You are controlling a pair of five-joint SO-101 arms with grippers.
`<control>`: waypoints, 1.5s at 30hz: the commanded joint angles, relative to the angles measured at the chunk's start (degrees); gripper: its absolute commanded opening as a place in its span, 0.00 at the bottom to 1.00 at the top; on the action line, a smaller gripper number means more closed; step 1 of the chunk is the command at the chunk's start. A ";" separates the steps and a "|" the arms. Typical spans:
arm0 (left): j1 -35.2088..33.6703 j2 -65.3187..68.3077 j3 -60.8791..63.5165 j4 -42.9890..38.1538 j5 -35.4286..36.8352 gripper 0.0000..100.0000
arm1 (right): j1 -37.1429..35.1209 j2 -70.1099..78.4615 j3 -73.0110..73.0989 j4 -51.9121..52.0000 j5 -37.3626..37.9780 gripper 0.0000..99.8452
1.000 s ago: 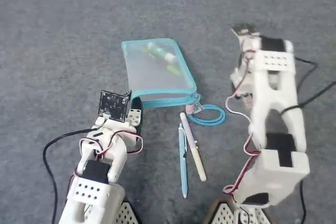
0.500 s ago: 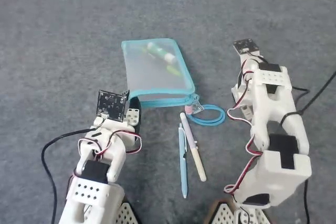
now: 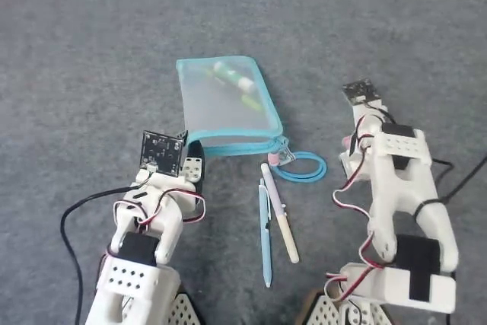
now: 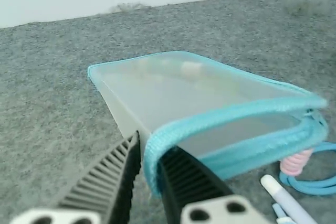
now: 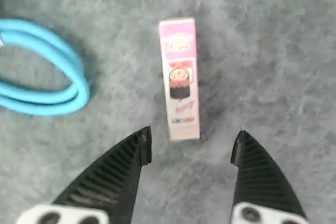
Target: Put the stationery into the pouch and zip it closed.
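Left tool [image 4: 150,148] is clamped on the pouch [image 4: 199,93] at the near corner of its teal zipper edge; no change from the earlier frames. The pouch is mid-desk [image 3: 91,58] with its near edge held up and has not shifted, with a green-and-white item [image 3: 232,78] seen through it at the far end. The zipper mouth is seen gaping in the left wrist view. Just right of the held corner, a blue pen [image 3: 264,234] and a cream pen [image 3: 280,215] are laid side by side outside the pouch, unmoved. A blue strap loop [image 3: 304,167] is lying beside the pouch's right corner. Right tool [image 5: 192,136] is spread open, nothing held, hovering over a pink box [image 5: 180,80] on the desk. The right arm has been lowered toward the desk since 1.0 s ago.
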 commanded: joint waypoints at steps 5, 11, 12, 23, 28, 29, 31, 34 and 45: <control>-0.53 0.26 -1.27 -1.41 -0.53 0.01 | 0.84 4.09 -0.26 -7.52 1.49 0.24; -0.53 0.26 -1.27 -1.49 -0.53 0.01 | 0.84 5.67 -0.26 -8.31 1.49 0.19; -0.53 0.26 -1.27 -1.49 -0.53 0.01 | 0.92 5.76 -0.26 -8.31 1.41 0.15; -0.53 0.26 -1.27 -1.58 -0.53 0.01 | -0.31 -6.64 -0.35 2.33 1.14 0.01; -0.53 0.26 -1.27 -1.58 -0.53 0.01 | -3.91 -22.29 -2.99 15.87 1.49 0.01; -0.53 0.26 -1.27 -1.58 -0.53 0.01 | -5.23 -25.19 -3.96 18.77 1.58 0.01; -0.53 0.26 -1.27 -1.58 -0.53 0.01 | -8.84 -30.02 -6.07 24.66 2.02 0.01; -0.53 0.26 -1.27 -1.58 -0.53 0.01 | -18.07 -35.74 -7.65 32.66 4.92 0.01; -0.18 0.26 -1.27 -1.58 -0.53 0.01 | -39.34 -28.62 -21.27 39.08 -3.78 0.01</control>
